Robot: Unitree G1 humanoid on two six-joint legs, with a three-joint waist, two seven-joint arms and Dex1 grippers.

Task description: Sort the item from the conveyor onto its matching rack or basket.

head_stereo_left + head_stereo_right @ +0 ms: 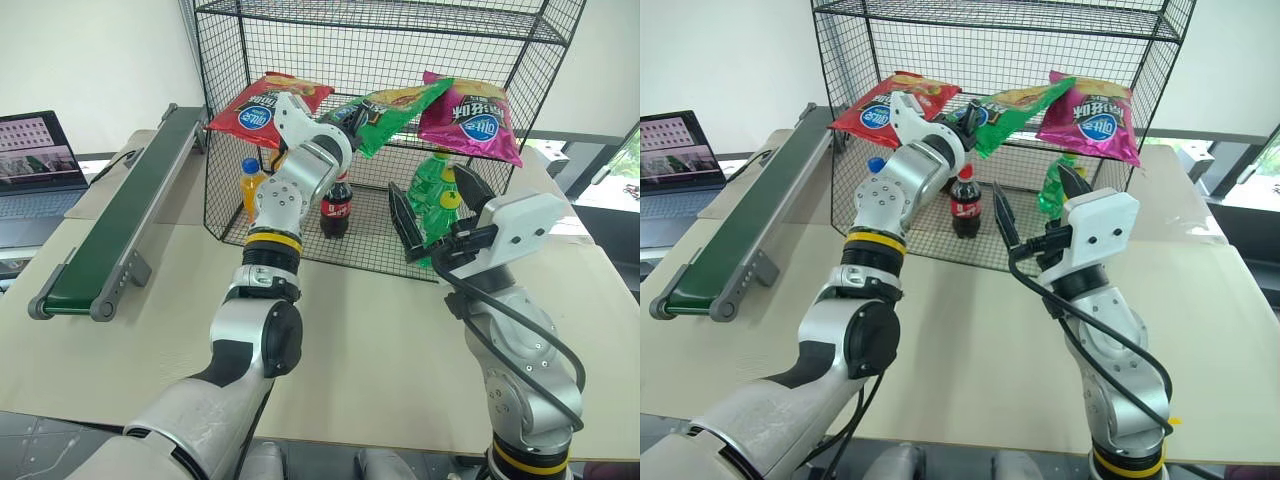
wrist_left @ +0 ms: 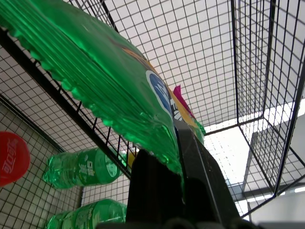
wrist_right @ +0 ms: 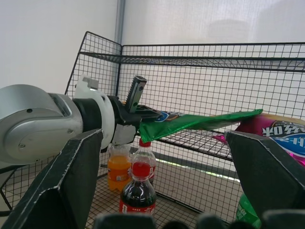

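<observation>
Left gripper [image 1: 352, 118] clamped on green chip bag [image 1: 395, 108] at rack [image 1: 400, 30] middle tier; right gripper [image 1: 1035, 210] spread wide, empty.

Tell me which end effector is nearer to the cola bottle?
Left. The left end effector is above the cola bottle, holding the green bag at the shelf. The right end effector hangs open farther away, to its right.

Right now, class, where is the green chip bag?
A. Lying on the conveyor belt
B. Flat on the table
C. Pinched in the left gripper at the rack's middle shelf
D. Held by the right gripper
C: the left gripper is shut on the green chip bag, holding it between the red bag and the magenta bag on the rack.
</observation>
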